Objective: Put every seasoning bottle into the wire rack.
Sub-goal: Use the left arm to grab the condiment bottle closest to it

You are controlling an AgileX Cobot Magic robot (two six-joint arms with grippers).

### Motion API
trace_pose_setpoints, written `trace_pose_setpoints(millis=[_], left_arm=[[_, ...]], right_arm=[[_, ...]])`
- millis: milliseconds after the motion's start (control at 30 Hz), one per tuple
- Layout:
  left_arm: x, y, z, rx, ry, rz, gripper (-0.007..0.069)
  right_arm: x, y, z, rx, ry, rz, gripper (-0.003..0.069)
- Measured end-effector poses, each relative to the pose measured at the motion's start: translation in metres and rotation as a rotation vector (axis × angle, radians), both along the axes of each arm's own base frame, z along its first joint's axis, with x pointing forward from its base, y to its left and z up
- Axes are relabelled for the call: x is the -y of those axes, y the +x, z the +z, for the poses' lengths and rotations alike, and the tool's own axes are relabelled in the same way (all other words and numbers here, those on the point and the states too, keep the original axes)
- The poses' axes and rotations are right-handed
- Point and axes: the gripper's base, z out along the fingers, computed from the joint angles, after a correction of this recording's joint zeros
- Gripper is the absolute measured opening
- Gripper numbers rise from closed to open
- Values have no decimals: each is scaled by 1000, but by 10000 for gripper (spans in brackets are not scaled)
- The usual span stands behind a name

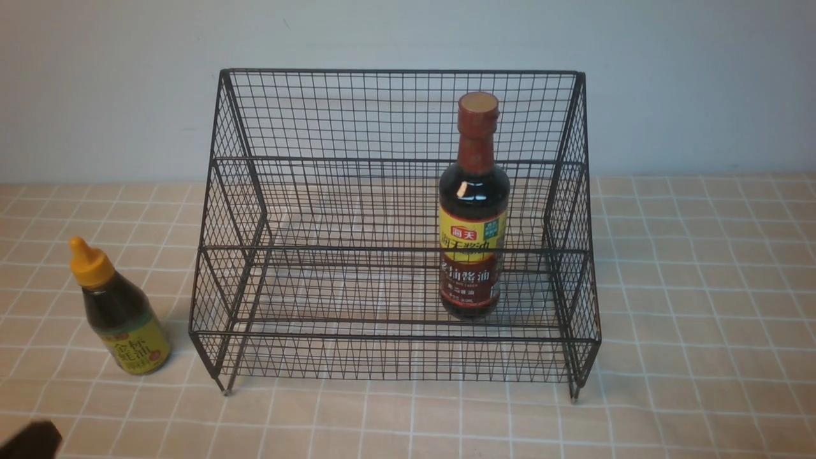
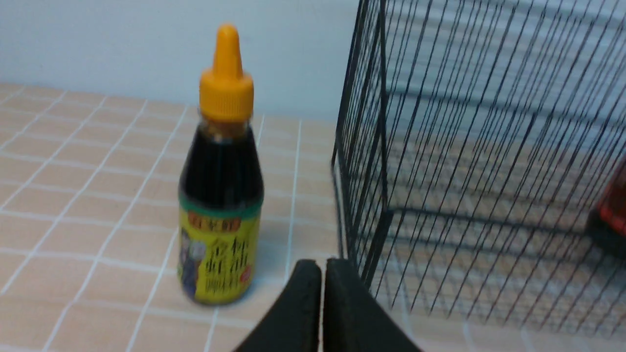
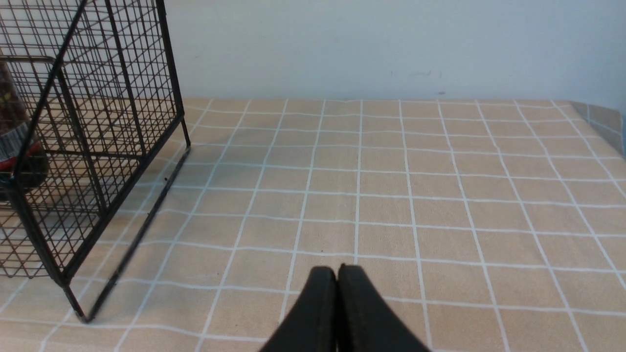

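**Black wire-mesh stepped rack** (image 1: pixel 382 159): holds the tall dark-liquid bottle with red-brown neck wrap (image 1: pixel 473 210), upright on its right side, so that one is stowed.

**Short squat bottle with orange-yellow nozzle cap** (image 1: pixel 121 319): upright just left of the rack, awaiting pickup.

**Left gripper** (image 2: pixel 322 293): jaws together, empty, facing that bottle, probably to fetch it.

**Right gripper** (image 3: pixel 337 303): jaws together, empty, right of the rack.

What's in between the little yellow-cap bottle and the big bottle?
In the front view, the short bottle and the tall bottle are separated by some checked tablecloth, then the wire rack: its left mesh wall and bare shelf.
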Motion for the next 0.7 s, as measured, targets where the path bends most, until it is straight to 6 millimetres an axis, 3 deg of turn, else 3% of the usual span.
trace_pose_setpoints(millis=[233,333,533,700], left_arm=[[-13,-3,31,343,-62,135,-7],[-14,-3,35,386,-38,154,-7],[-13,25,40,176,83,150,60],[-14,63,44,15,117,166,277]], right_arm=[[0,0,0,0,0,0,-13],[0,0,0,0,0,0,-13],[0,0,0,0,0,0,-13],[0,0,0,0,0,0,-13]])
